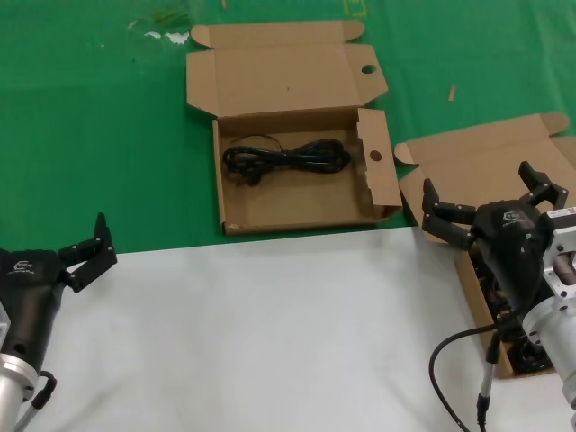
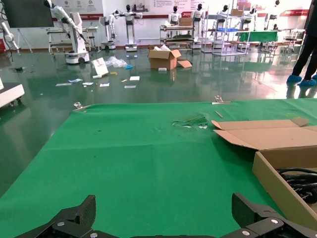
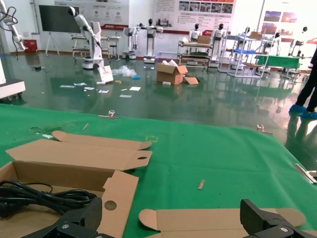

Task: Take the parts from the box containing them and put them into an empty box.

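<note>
Two cardboard boxes lie open ahead of me, one on the green cloth (image 1: 108, 135) and one on the white surface. The wide shallow box (image 1: 270, 211) sits far and centre, its hinged lid (image 1: 274, 76) folded back flat and its right side flap (image 1: 376, 157), with a round hole, standing up. One bundle of black cord (image 1: 286, 158) lies lengthwise inside it, nearer the far wall than the near one. From my right wrist the same cord bundle (image 3: 34, 196) shows resting on the box floor beside the holed flap (image 3: 115, 201), and from my left wrist I catch its end (image 2: 299, 179) just over the near wall (image 2: 277, 186).

The plain-lidded box (image 1: 490, 310) is on the right, close to me, its lid (image 1: 490, 166) laid back on the cloth. Most of its inside is hidden behind my right arm; I can only make out dark shapes (image 1: 531, 355) in the near part and cannot tell how many bundles are there.

My right gripper (image 1: 490, 202) hangs above the far end of that box, near the lid's hinge line, fingers spread wide with nothing between them. My left gripper (image 1: 88, 250) waits at the left, at the far edge of the white surface (image 1: 252, 342), fingers also spread apart and holding nothing. A thick black cable (image 1: 450, 360) loops off my right arm over the white surface.
</note>
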`<state>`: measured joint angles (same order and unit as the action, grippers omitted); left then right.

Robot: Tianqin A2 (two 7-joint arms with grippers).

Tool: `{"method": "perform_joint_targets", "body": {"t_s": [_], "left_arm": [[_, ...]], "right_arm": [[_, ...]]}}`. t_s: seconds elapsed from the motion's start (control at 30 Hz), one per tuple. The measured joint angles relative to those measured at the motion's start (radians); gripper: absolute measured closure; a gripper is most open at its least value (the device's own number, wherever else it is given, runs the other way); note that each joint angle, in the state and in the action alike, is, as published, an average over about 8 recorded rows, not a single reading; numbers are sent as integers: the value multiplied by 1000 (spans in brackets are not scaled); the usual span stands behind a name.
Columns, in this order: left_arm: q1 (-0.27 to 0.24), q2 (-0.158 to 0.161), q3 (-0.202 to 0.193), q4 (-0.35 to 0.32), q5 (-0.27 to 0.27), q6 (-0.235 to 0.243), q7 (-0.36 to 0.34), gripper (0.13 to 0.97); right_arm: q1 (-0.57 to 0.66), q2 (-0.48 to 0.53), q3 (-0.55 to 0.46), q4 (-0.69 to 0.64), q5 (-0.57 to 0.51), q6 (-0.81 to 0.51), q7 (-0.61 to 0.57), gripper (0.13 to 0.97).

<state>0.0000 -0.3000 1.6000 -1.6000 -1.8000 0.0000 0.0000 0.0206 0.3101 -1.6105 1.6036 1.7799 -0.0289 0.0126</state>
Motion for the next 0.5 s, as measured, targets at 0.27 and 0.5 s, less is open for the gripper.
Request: {"method": "perform_joint_targets", "body": {"t_s": [0.27,0.5], "left_arm": [[0,0,0,0,0,0,0,132],[0,0,0,0,0,0,0,132]], "right_arm": [[0,0,0,0,0,0,0,129],[0,0,0,0,0,0,0,129]]}}
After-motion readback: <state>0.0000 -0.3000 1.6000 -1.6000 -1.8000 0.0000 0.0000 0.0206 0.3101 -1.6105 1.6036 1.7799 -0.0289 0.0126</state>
